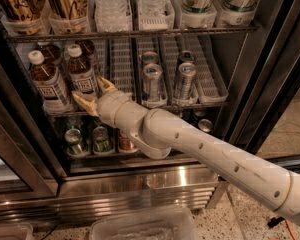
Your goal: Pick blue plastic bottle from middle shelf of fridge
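Observation:
Several blue plastic bottles with brown drink and white caps stand at the left of the middle shelf (210,91) of the fridge (270,84). The nearest one (81,75) is in the second lane; another (46,81) stands left of it. My gripper (94,94) is at the front edge of that shelf, right at the base of the nearest bottle. Its tan fingers (83,102) are spread open, one low on the left and one higher on the right, not closed on the bottle.
Slim silver-blue cans (152,81) stand in the lanes to the right of my arm. The rack above (140,34) holds bottles and tall cans in bins. Green and red cans (102,139) sit on the bottom shelf. A clear plastic bin (145,226) lies on the floor in front.

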Controlling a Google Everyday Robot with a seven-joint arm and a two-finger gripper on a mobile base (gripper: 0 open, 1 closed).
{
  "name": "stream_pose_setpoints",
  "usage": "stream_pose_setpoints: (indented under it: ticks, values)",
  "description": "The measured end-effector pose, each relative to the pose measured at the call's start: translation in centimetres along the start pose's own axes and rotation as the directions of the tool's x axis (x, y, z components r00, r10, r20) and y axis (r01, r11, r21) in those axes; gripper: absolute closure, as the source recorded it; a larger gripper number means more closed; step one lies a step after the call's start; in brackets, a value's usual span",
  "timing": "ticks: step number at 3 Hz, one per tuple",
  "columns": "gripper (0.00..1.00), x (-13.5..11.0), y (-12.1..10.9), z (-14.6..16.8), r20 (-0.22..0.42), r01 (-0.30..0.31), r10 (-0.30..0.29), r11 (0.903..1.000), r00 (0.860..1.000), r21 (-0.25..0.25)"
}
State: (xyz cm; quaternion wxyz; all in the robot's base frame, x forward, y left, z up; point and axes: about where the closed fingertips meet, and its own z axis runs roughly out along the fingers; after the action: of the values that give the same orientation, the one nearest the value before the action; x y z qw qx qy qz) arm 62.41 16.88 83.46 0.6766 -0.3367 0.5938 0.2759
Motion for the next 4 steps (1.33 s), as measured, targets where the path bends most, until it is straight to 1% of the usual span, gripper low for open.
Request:
stream_pose_setpoints:
  ticks: [1,2,3,4]
  values:
    - [0.77,0.0,0.0,0.0,0.000,0.000,0.000,1.0000,1.000,0.000]
    - [0.98,0.0,0.0,0.0,0.000,0.000,0.000,1.0000,1.000,0.000]
    - [1.00,-0.3,0.1,-0.2,0.014,0.013,-0.013,0.9999,1.000,0.007]
    - [1.00,-1.5,-0.1,-0.9,0.064,0.056,-0.059,0.9975,0.996,0.044]
